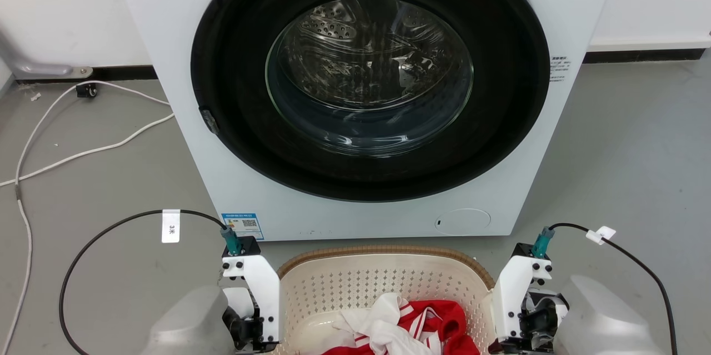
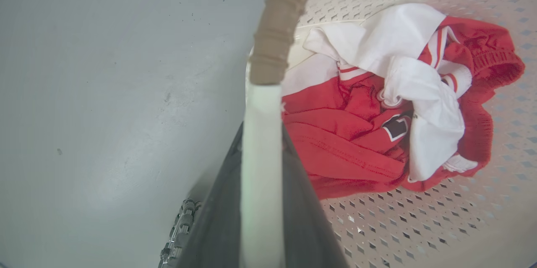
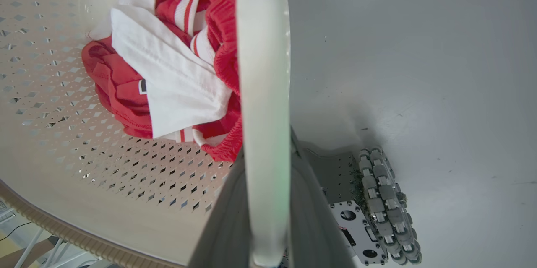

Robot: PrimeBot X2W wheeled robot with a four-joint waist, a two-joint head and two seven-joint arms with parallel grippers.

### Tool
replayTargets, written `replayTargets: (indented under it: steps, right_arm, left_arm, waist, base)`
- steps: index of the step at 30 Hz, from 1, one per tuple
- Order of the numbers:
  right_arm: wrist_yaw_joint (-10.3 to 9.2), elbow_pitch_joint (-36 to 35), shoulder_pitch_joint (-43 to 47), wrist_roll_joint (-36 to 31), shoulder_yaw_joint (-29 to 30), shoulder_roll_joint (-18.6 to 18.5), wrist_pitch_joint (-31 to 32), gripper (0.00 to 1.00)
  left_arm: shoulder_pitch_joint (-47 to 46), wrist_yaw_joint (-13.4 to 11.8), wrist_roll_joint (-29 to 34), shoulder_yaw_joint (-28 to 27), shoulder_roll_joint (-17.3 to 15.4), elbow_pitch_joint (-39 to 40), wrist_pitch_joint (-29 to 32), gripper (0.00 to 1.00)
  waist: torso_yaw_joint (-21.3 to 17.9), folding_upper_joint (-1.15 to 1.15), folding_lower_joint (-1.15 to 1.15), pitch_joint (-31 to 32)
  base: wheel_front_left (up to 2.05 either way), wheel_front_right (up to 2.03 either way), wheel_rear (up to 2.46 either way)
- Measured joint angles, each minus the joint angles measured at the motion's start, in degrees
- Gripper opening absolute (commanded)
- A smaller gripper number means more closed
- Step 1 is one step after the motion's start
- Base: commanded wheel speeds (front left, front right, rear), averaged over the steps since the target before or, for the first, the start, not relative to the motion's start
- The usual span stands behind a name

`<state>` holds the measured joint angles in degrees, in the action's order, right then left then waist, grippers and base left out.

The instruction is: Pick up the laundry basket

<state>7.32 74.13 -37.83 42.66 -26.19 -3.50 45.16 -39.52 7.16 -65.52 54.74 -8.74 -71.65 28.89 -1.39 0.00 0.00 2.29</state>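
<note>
The laundry basket (image 1: 383, 259) sat near, before the washing machine (image 1: 166, 21). The left gripper (image 2: 261, 134) clamped one white handle (image 2: 261, 104), the right gripper (image 3: 267, 154) the other (image 3: 262, 50). Grasp looked done, with the lift apparently remaining.

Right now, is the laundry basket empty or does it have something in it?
Not empty. The laundry basket holds crumpled red-and-white clothing lying on its perforated floor; much of the floor around it is bare.

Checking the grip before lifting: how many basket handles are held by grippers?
2: the left handle sits in the left gripper, the right handle in the right gripper, either side of the laundry basket.
</note>
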Motion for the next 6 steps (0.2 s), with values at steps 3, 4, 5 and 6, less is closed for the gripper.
replayTargets:
  steps: [3,4,5,6]
  right_arm:
    - [0.00,0.00,0.01,-0.21,0.07,0.00,0.01,0.00]
    - [0.00,0.00,0.02,-0.31,0.11,0.00,0.01,0.00]
    - [0.00,-0.01,0.04,-0.31,0.16,0.00,0.02,0.00]
    - [0.00,-0.01,0.07,-0.31,0.21,0.00,0.04,0.00]
  left_arm:
    - [0.00,0.00,-0.21,0.13,-0.01,-0.02,0.00,0.00]
    - [0.00,0.00,-0.27,0.18,0.00,-0.02,0.00,0.00]
    - [0.00,0.00,-0.30,0.21,0.00,-0.02,0.00,0.00]
    - [0.00,0.00,-0.31,0.25,0.00,-0.03,0.00,0.00]
  waist:
    - [0.01,0.00,0.00,0.04]
    - [0.01,0.00,0.00,0.06]
    - [0.02,0.00,0.00,0.09]
    - [0.03,0.00,0.00,0.11]
  base:
    - [0.00,0.00,0.00]
    - [0.00,0.00,0.00]
    - [0.00,0.00,0.00]
    - [0.00,0.00,0.00]
